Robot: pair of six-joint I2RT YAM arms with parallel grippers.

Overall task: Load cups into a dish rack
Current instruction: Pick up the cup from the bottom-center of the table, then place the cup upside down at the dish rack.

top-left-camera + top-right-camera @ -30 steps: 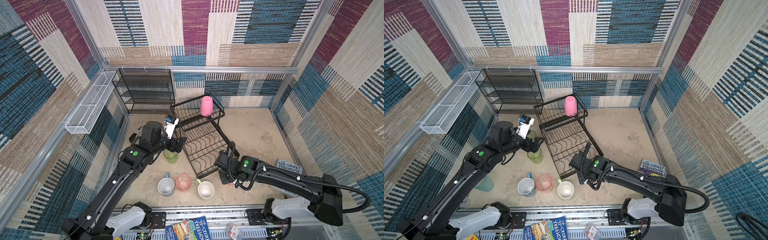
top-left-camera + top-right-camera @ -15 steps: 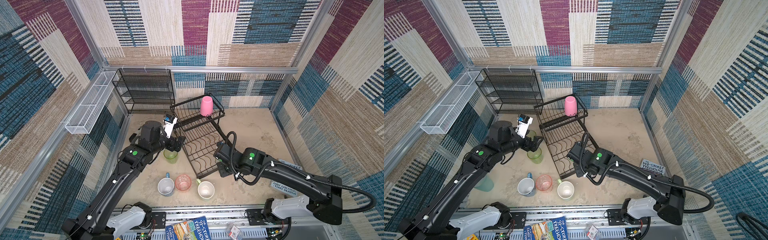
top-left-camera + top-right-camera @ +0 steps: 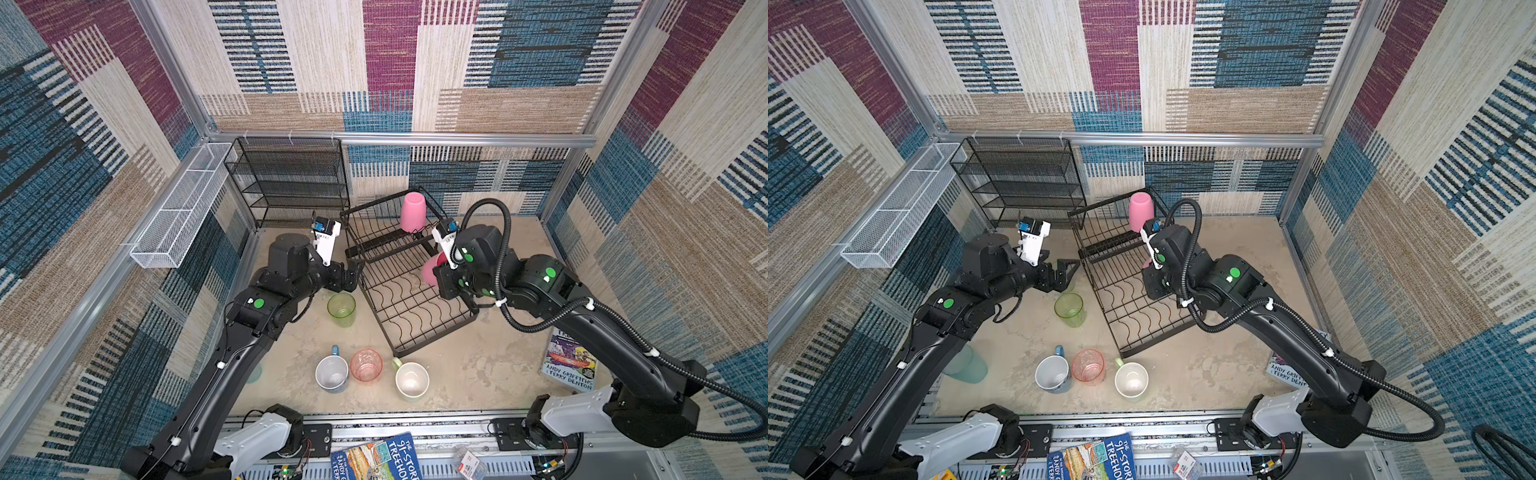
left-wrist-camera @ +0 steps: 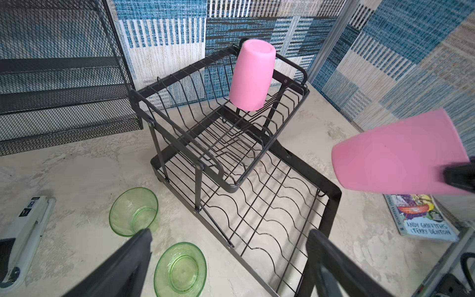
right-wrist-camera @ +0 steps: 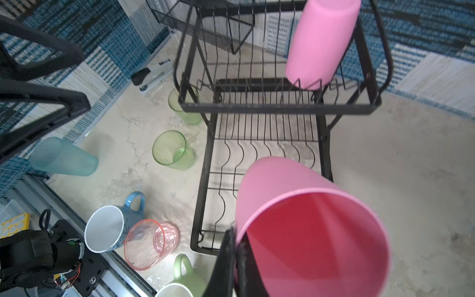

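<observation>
The black wire dish rack (image 3: 432, 337) stands mid-table, and one pink tumbler (image 3: 412, 212) sits upside down in its upper basket. My right gripper (image 5: 235, 257) is shut on the rim of a second pink tumbler (image 5: 308, 231), held on its side above the lower tray. My left gripper (image 4: 228, 236) is open and empty beside the rack's left side, above two clear-green cups (image 4: 133, 210) (image 4: 180, 270). A blue mug (image 3: 331, 372), a clear-pink cup (image 3: 366, 365) and a pale-green mug (image 3: 411, 379) stand near the front edge. A teal tumbler (image 3: 965, 365) stands at the front left.
A black mesh shelf unit (image 3: 291, 183) stands at the back left and a white mesh basket (image 3: 178, 212) hangs on the left wall. A book (image 3: 569, 361) lies right of the rack. A stapler (image 4: 28, 226) lies near the left wall.
My right arm has lifted from the rack's front end and moved back over the lower tray with the pink tumbler. The left gripper has shifted only slightly.
</observation>
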